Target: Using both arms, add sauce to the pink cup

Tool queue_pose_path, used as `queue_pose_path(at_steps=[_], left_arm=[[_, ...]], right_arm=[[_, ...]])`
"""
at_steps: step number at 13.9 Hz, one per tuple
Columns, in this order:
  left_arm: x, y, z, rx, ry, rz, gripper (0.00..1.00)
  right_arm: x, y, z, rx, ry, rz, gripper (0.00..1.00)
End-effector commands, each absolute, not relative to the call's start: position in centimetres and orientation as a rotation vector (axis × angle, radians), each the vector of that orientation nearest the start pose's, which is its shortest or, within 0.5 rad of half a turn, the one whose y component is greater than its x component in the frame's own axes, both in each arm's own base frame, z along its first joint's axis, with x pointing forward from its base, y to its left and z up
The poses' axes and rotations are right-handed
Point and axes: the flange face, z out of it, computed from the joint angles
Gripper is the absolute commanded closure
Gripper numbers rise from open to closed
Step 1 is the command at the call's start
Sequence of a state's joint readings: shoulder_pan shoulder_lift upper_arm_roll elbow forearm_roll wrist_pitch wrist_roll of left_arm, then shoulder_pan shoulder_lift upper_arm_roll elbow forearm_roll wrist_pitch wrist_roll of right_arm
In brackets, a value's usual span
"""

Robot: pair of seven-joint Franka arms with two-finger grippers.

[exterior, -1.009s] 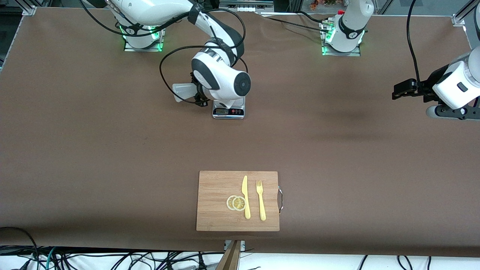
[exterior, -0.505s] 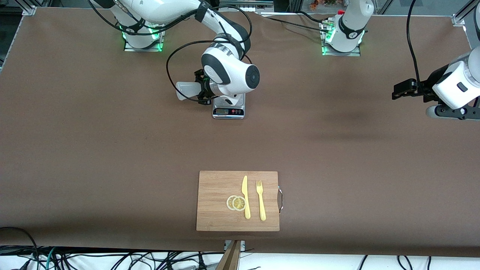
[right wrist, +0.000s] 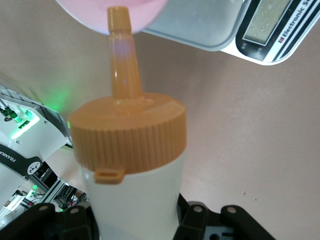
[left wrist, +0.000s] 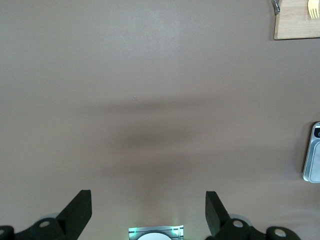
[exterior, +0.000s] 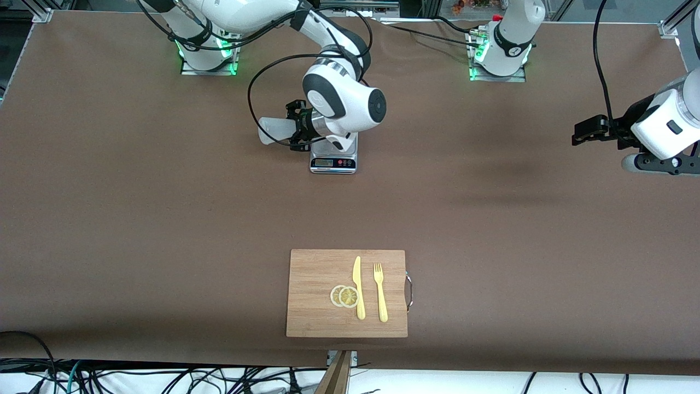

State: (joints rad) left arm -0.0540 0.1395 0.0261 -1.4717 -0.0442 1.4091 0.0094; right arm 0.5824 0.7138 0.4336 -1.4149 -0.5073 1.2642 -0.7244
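I am holding the small translucent whitish plastic squeeze bottle with the ribbed orange nozzle cap (right wrist: 127,150) in my right end effector (exterior: 298,125), whose black fingers are pressing together on the bottle's body. In the front view the bottle (exterior: 273,130) is lying tipped on its side in the air, its whitish base sticking out toward the right arm's end of the brown counter (exterior: 164,219). In the right wrist view the orange nozzle is reaching up to the edge of the pale pink translucent plastic cup (right wrist: 112,10), its tip overlapping the pink surface. I cannot tell what, if anything, is in the cup, and I cannot make out how full the bottle is through its cloudy wall.

The cup is showing just beside the silver platform of the small digital kitchen scale with a black display panel (right wrist: 272,30); in the front view the scale (exterior: 333,161) is sitting partly under my right wrist, and the cup is hidden there by the arm.

My left end effector (left wrist: 148,212) is waiting over bare counter at the left arm's end (exterior: 588,131), its two black fingers (left wrist: 80,207) spreading wide with nothing between them.

Nearer the front camera, a rectangular bamboo cutting board with a metal handle (exterior: 311,273) is carrying two pale yellow lemon slices (exterior: 344,296), a yellow plastic knife (exterior: 358,287) and a yellow plastic fork (exterior: 380,293).
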Motion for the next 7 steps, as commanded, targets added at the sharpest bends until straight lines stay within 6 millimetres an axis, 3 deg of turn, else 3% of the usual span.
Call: queue_pose_path(at_steps=[1, 7], left_arm=[[58.05, -2.12, 58.53, -3.152, 0.098, 0.32, 0.0], [58.04, -2.29, 58.53, -3.152, 0.103, 0.32, 0.0]], right_arm=[[41.45, 47.04, 28.51, 1.603, 2.015, -1.045, 1.0], [41.03, 47.67, 29.44, 1.585, 1.97, -1.026, 1.0]])
